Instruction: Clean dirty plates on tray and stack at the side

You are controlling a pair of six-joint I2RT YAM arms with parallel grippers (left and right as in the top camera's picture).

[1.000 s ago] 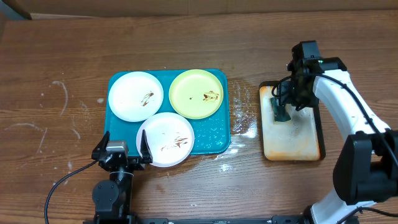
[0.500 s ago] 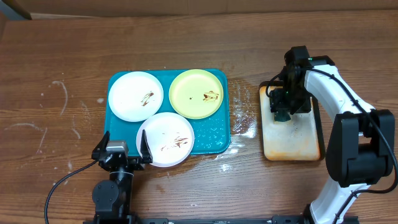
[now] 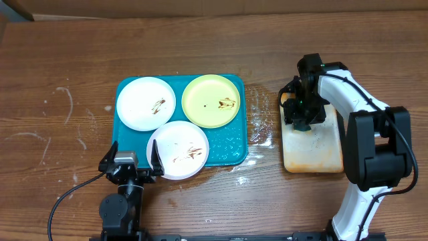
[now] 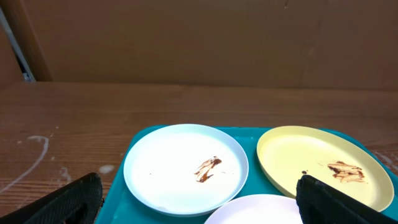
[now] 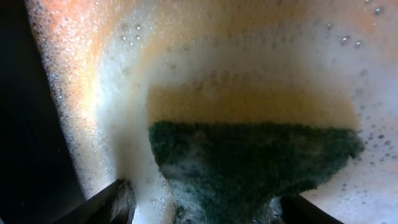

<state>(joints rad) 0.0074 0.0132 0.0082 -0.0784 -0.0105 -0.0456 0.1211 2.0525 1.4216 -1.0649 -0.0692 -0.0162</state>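
Note:
The teal tray (image 3: 231, 144) holds three smeared plates: a white plate (image 3: 146, 102) at back left, a yellow-green plate (image 3: 212, 100) at back right, and a white plate (image 3: 178, 149) at the front. My left gripper (image 3: 132, 152) rests open at the tray's near edge, its fingers either side of the front plate's rim. In the left wrist view the back white plate (image 4: 185, 168) and yellow-green plate (image 4: 320, 168) show brown smears. My right gripper (image 3: 302, 117) is down in the beige tray, shut on a dark green sponge (image 5: 249, 162) in white foam.
A black-rimmed beige tray (image 3: 314, 150) with suds stands right of the teal tray. Water spots (image 3: 257, 137) wet the wood between the two trays. White scuff marks (image 3: 67, 100) mark the table at the left. A cardboard wall (image 4: 199, 37) runs behind the table.
My right arm has swung left and toward the beige tray's back left part, carrying the sponge with it. The left arm and the plates have not moved.

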